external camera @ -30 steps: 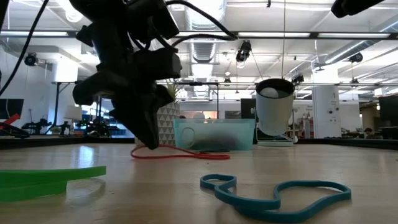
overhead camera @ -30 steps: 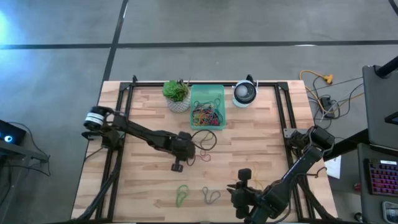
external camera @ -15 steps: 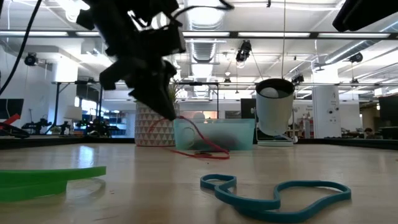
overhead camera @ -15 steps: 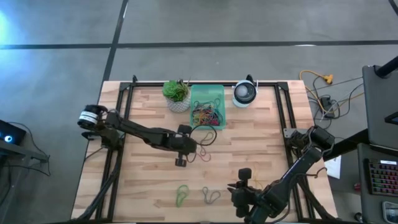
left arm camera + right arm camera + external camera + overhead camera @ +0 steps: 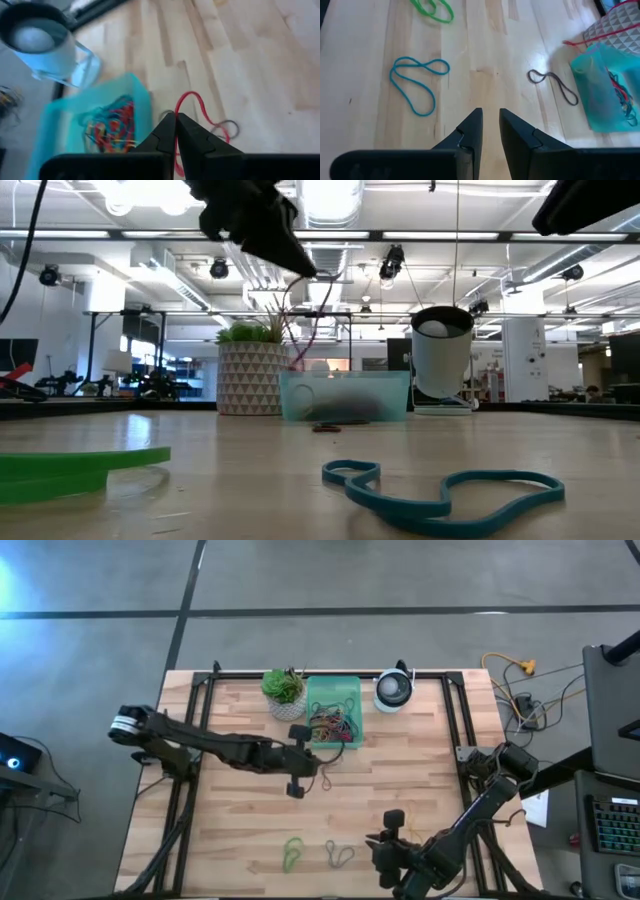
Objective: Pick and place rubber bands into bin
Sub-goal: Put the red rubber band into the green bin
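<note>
My left gripper is raised above the table just on the near side of the mint-green bin, shut on a red rubber band. The bin holds a heap of coloured bands. A small dark band lies flat on the wood below the gripper. A green band and a blue band lie flat near the near edge. My right gripper hovers open beside the blue band. My left gripper pinches the red rubber band's upper part between its two shut fingers, which slant down toward the bin. The loop hangs slack below the fingertips, and its lower end hangs clear of the table in front of the bin's near wall.
A white patterned pot with a green plant stands at the bin's left. A round white-and-dark device stands at its right. Black frame rails run along the table's left, right and far edges. Bare wood lies mid-table.
My left gripper has risen from the tabletop and moved toward the far edge and the bin, staying shut. The red band, which lay on the wood with one end in the fingers, was drawn up and now hangs clear of the table.
</note>
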